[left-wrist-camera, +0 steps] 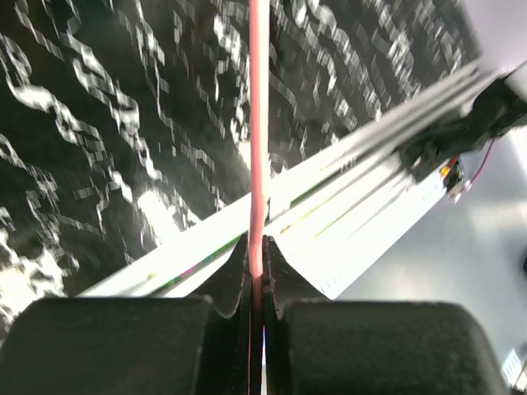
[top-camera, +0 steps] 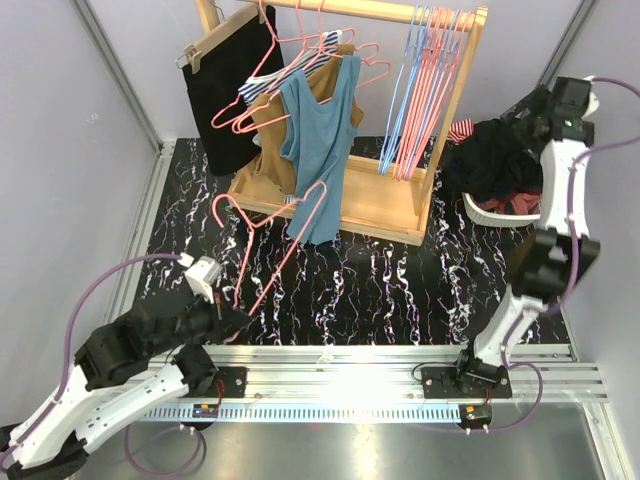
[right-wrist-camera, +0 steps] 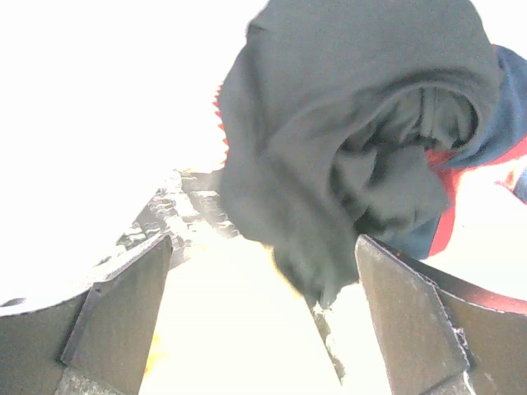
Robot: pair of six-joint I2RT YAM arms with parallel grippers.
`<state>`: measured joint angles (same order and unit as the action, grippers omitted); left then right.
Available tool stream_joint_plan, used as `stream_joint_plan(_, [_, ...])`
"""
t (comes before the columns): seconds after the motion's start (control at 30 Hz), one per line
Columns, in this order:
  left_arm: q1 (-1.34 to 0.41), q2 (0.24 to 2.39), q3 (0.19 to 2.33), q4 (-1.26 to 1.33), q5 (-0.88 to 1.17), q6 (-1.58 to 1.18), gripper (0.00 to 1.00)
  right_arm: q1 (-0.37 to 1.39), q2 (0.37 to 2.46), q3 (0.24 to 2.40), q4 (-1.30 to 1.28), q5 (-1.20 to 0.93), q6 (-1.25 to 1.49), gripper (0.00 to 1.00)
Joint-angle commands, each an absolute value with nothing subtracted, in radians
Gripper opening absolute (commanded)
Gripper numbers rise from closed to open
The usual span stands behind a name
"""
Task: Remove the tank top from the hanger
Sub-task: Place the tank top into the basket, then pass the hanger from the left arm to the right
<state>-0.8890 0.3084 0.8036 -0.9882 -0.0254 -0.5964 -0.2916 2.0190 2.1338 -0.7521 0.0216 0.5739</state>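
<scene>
Above the marbled table [top-camera: 400, 290], the left gripper [left-wrist-camera: 257, 251] clamps 1 bare pink hanger [left-wrist-camera: 258, 123] and the right gripper [right-wrist-camera: 263, 243] gapes over the tank top [right-wrist-camera: 346, 123] in the basket [top-camera: 490, 212]: removal looks done, so the next move is probably to retreat.

**A:** Any writing, numbers or brand marks to read here?

**B:** None that I can make out. In the top view, the small circuit board [top-camera: 205, 408] at about seven o'clock and its twin [top-camera: 472, 410] at about five o'clock are too small to show any print.

**A:** And the wrist cameras?

**B:** The left wrist view is blurred. The right wrist view is washed out with glare. No letters, labels or signs can be read in either.
</scene>
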Motion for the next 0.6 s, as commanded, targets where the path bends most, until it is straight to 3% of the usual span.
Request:
stream_joint_plan(0.0, [-0.891, 0.282, 0.778, -0.946, 0.072, -0.624, 0.00, -0.287, 1.751, 1.915, -0.607, -0.035, 0.630, 1.00])
stream_joint_plan(0.13, [-0.891, 0.290, 0.785, -0.960, 0.179, -0.606, 0.00, -0.285, 1.398, 1.484, -0.428, -0.148, 0.661, 1.00])
stream_joint_plan(0.2, [-0.891, 0.291, 0.785, -0.983, 0.263, -0.603, 0.00, -0.285, 1.303, 1.393, -0.428, -0.201, 0.661, 1.00])
stream_joint_plan(0.23, [-0.891, 0.281, 0.775, -0.985, 0.303, -0.603, 0.00, -0.285, 1.217, 1.309, -0.416, -0.325, 0.646, 1.00])
stream_joint_plan(0.43, [-0.891, 0.194, 0.781, -1.034, 0.529, -0.647, 0.00, -0.285, 0.796, 1.067, -0.546, -0.651, 0.551, 1.00])
stream_joint_plan(0.57, [-0.893, 0.150, 0.778, -1.008, 0.676, -0.699, 0.00, -0.250, 0.597, 1.036, -0.670, -0.826, 0.538, 1.00])
